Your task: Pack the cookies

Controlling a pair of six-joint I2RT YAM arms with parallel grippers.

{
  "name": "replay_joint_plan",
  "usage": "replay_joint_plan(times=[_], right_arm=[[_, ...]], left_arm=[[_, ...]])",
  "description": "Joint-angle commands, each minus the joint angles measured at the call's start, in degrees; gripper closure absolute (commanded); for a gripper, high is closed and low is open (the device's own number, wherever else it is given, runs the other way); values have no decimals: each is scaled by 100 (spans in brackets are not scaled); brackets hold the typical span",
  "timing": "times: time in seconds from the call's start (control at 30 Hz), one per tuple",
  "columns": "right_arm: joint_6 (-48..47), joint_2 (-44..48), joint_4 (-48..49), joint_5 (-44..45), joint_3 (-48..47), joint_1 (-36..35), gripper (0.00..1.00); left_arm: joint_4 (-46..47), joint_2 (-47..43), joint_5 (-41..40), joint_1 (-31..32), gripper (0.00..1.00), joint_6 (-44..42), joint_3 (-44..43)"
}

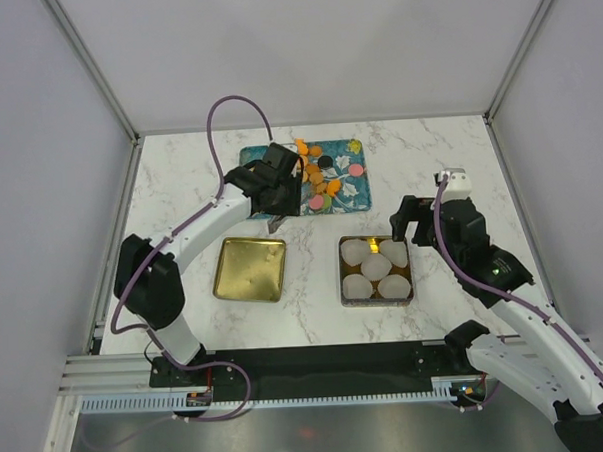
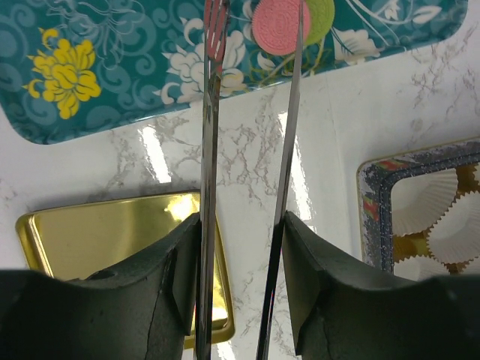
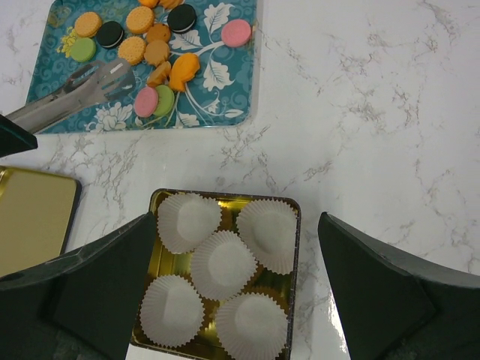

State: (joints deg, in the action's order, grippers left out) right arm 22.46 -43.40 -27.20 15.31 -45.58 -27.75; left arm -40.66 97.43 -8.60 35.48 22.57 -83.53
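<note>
The cookies (image 1: 324,170), small flat discs in orange, black, pink and green, lie on a teal flowered tray (image 1: 254,158); they also show in the right wrist view (image 3: 146,52). My left gripper (image 1: 283,192) is over the tray's near left part, shut on metal tongs (image 2: 210,112). The tongs are open, their tips at a pink cookie (image 2: 276,26) that lies partly over a green one (image 2: 319,19). My right gripper (image 1: 404,225) is open and empty, above the far edge of a square tin (image 3: 225,193) that holds several white paper cups (image 3: 223,264).
A gold lid (image 1: 249,269) lies inside up on the marble table, left of the tin (image 1: 344,274) and in front of the tray. It also shows in the left wrist view (image 2: 90,232). White walls close the table at the back and both sides.
</note>
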Motion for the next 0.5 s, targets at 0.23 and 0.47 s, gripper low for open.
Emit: replay_joint_plan(times=[0.23, 0.47], right_arm=[[-5, 130, -92, 200, -100, 6, 2], [-13, 139, -92, 218, -100, 6, 2]], left_arm=[[41, 356, 69, 257, 48, -156, -261], [76, 514, 60, 257, 47, -174, -287]])
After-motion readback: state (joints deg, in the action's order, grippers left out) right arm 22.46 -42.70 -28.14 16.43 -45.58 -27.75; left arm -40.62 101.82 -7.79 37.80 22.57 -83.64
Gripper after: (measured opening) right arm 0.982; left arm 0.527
